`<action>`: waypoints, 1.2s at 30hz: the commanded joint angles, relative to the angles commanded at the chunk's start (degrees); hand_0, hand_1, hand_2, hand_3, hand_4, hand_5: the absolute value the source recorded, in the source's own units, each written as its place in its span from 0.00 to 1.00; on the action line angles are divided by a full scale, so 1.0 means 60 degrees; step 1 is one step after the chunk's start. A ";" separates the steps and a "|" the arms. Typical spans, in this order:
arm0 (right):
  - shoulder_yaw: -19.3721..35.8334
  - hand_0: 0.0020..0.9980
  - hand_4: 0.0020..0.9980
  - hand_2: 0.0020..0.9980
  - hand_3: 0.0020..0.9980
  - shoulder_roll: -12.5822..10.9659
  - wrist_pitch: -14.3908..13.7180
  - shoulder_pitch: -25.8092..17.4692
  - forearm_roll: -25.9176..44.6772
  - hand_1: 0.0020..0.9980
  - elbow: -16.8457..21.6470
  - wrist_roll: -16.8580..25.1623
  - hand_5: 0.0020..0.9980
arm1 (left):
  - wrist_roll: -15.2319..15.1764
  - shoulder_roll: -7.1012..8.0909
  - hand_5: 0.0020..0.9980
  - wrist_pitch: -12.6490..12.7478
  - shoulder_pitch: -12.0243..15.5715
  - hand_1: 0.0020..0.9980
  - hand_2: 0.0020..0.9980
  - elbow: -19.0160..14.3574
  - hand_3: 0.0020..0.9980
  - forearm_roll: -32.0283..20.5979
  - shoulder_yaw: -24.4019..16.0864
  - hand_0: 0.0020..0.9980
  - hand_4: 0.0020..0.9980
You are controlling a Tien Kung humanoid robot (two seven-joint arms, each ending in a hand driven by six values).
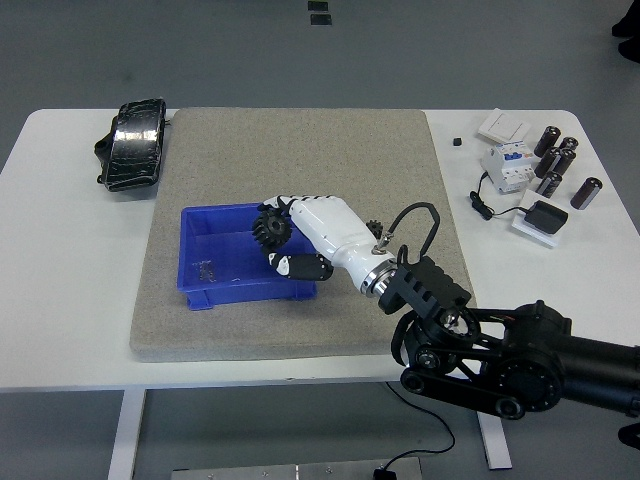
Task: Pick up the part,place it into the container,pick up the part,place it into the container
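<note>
- Here, the right hand (285, 238) is clamped on one black gear (269, 226) over the single blue container (198, 276).
- One second gear (374, 229) peeks beside the wrist.

gear in hand: a black toothed wheel (270, 226), held in the fingers of the right hand (305, 235), above the right half of the bin
second gear: a small black toothed wheel (374, 229), mostly hidden behind the hand's wrist, lying on the grey mat (300, 140) right of the bin
bin: blue open box (215, 218), upright, on the mat's left half near its front edge; some small dark bits (208, 268) lie at its front left
</note>
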 joint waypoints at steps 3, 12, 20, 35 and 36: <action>-0.0064 0.67 0.55 0.74 0.71 0.0010 0.0106 0.0018 -0.0014 0.74 -0.0049 -0.0047 0.31 | 0.0002 0.0002 0.39 -0.0002 -0.0004 0.66 0.60 0.0000 0.57 0.0007 -0.0002 0.68 0.59; 0.0096 0.69 0.83 0.81 0.84 0.0016 0.0496 0.0018 -0.0167 0.79 -0.0034 -0.0219 0.36 | -0.0012 0.0000 0.39 -0.0020 -0.0030 0.66 0.58 0.0009 0.56 0.0008 0.0028 0.68 0.55; 0.0355 0.70 0.90 0.85 0.87 0.0004 0.0590 -0.0013 -0.0203 0.80 0.0047 -0.0168 0.38 | -0.0012 0.0000 0.39 -0.0001 -0.0034 0.66 0.58 0.0008 0.56 0.0034 0.0016 0.68 0.55; 0.2263 0.61 0.86 0.78 0.83 -0.0865 0.0024 -0.0228 0.0574 0.71 -0.0194 0.0047 0.36 | -0.0021 -0.0011 0.37 0.0009 -0.0036 0.66 0.58 0.0012 0.56 0.0024 0.0028 0.68 0.52; 0.2281 0.61 0.86 0.78 0.83 -0.0955 0.0036 -0.0162 0.0643 0.71 -0.0370 0.0024 0.36 | -0.0020 -0.0007 0.37 0.0008 -0.0040 0.66 0.58 0.0013 0.56 0.0031 0.0023 0.68 0.52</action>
